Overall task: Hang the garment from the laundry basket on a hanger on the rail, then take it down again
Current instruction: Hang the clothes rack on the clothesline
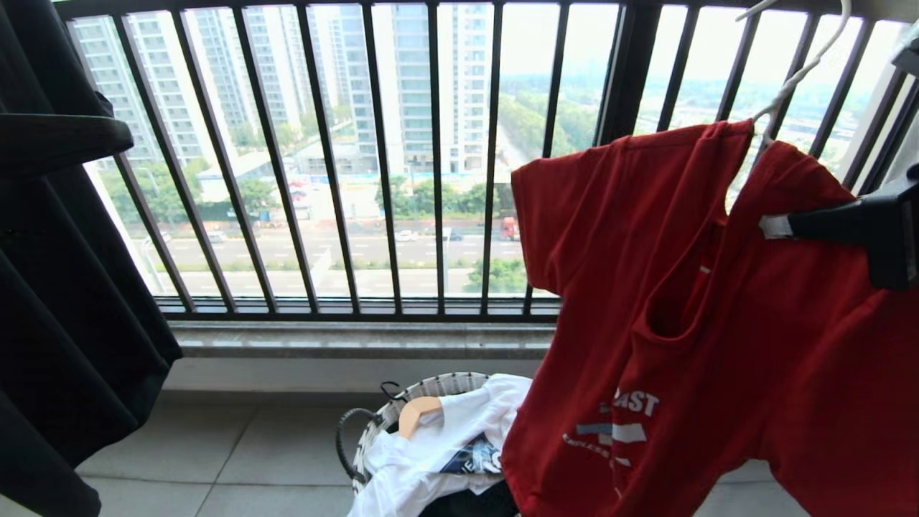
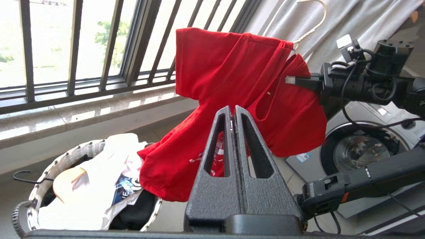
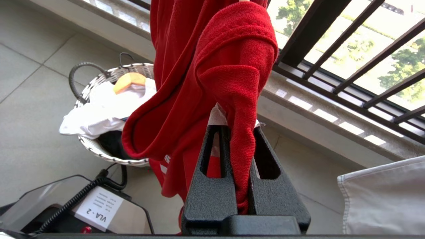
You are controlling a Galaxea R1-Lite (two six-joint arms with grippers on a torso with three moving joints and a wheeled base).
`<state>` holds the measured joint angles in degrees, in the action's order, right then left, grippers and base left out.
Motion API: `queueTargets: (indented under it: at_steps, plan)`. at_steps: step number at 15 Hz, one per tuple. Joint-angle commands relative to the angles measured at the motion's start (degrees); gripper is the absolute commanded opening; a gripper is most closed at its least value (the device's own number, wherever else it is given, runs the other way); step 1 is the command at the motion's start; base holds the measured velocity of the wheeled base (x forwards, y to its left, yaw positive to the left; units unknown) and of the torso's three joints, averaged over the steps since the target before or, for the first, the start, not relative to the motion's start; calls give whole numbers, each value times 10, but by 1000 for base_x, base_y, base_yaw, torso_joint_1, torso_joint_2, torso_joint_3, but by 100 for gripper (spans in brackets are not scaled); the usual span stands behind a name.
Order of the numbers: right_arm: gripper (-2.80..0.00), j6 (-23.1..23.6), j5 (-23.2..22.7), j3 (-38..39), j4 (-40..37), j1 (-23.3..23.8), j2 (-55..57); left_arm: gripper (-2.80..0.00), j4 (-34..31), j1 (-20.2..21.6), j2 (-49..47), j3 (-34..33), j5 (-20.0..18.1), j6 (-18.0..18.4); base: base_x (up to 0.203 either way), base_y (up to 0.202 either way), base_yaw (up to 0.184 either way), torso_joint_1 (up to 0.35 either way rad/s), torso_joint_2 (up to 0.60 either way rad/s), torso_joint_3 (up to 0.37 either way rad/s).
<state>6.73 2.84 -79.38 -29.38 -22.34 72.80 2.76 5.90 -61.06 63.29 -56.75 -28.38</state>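
Note:
The garment point(image 1: 718, 323), a red T-shirt, hangs on the off-white wire hanger point(image 1: 797, 72) at the right, above the laundry basket point(image 1: 431, 384). The hanger's hook runs out of the top of the head view, and the rail is out of view. My right gripper point(image 1: 772, 226) is shut on a fold of the garment point(image 3: 239, 83) at its shoulder, with red fabric squeezed between the fingers point(image 3: 212, 186). In the left wrist view my left gripper point(image 2: 233, 109) is shut, its tips in front of the garment point(image 2: 232, 66) below the collar, and nothing shows between them.
A black T-shirt point(image 1: 64, 287) hangs at the far left. The dark window railing point(image 1: 431, 179) and a stone sill lie behind. The basket holds a white garment point(image 1: 438, 445) and a wooden hanger point(image 1: 416, 413). A washing machine point(image 2: 358, 146) stands at the right.

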Motion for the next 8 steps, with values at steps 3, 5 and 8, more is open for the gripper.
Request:
queueTargets:
  at_steps: [3,5,8]
  plan:
    - [-280,-35,10,94,0,57,-63,-280,2,4,24,-9,-43,-3,0,0,0,0,0,0]
    - [-280,-38,11,134,0,81,-84,-280,5,4,21,-7,-42,-4,0,0,0,0,0,0]
    - [-280,-39,10,187,2,101,-117,-280,6,4,18,-5,-43,-3,0,0,0,0,0,0]
